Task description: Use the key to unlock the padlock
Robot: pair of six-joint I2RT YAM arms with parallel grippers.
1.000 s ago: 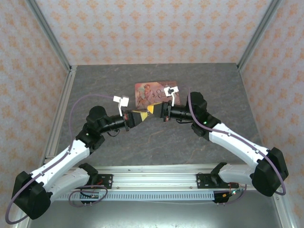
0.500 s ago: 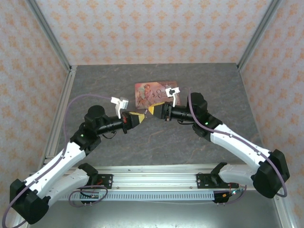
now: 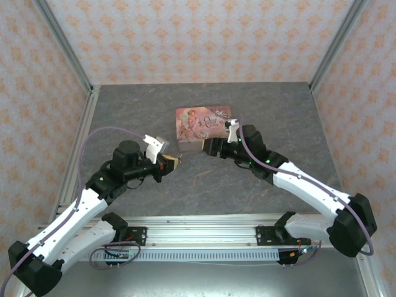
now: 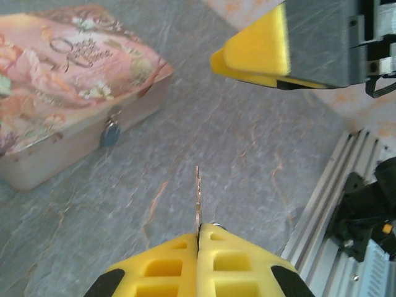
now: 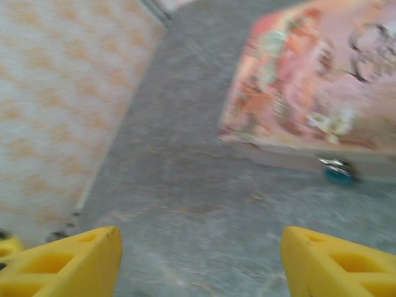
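two small things decide this task, and both look light and thin. the key is clenched between the left jaws, and its blade stands out forward from the yellow pads. it is in front of the pink tin, apart from it, over the tabletop. the padlock hangs at the clasp on the front wall of the pink tin, its teal body against that wall. the right jaws are released, wide apart with nothing between them, and they stand near the front wall of the pink tin.

i judge that the key is stiff but slippery metal. it is so thin that it can turn or slide in the pads if it is pushed crooked. a hold on its back end, with the blade free, looks right. the padlock hangs loose on its thin shackle, so it will probably swing away from a push. it seems better to take it by the flat sides of the body and leave the underside free, where i suppose the keyhole is; the keyhole itself is too small to see. the pink tin may also slide on the tabletop if the padlock is pulled.
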